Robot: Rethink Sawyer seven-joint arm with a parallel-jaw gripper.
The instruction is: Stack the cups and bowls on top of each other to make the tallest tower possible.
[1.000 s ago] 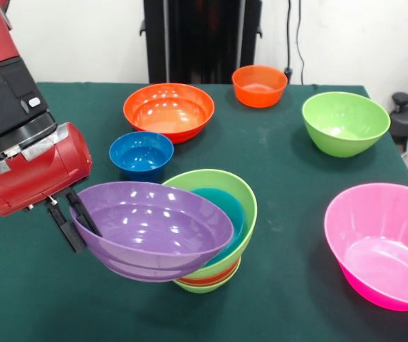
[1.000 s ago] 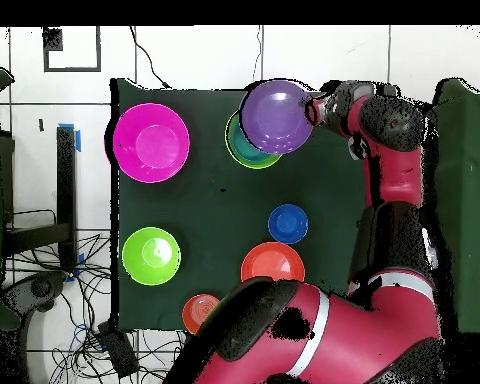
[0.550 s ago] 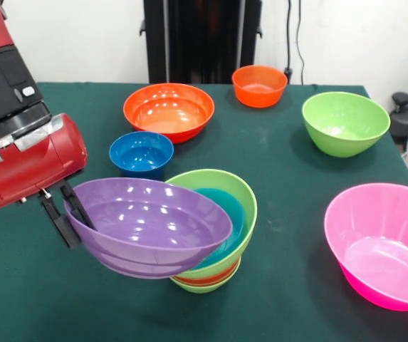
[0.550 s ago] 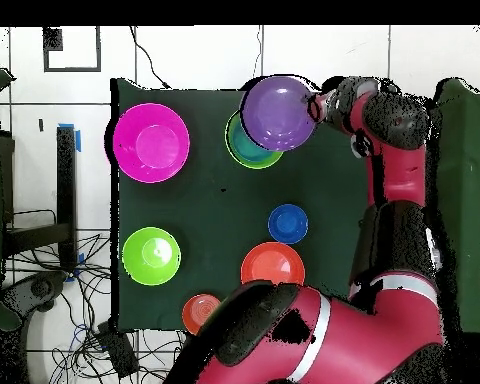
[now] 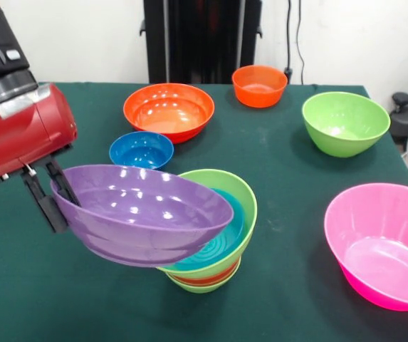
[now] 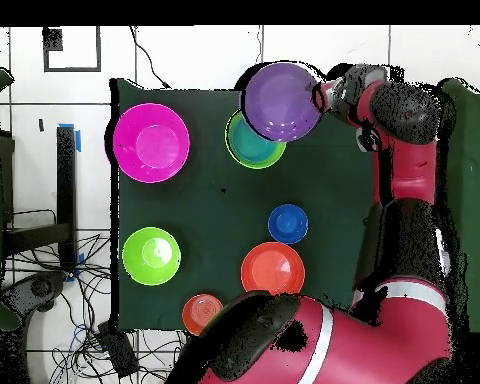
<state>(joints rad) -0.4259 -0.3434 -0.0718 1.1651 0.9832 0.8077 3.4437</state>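
Green worktop (image 5: 289,164), bowls spread. My fingers (image 5: 50,196) are clamped on the purple bowl's (image 5: 143,214) rim, one inside, one outside, holding it tilted and raised, overlapping the tower (image 5: 221,246). Judgement: rim grip leaves the underside free for seating it.
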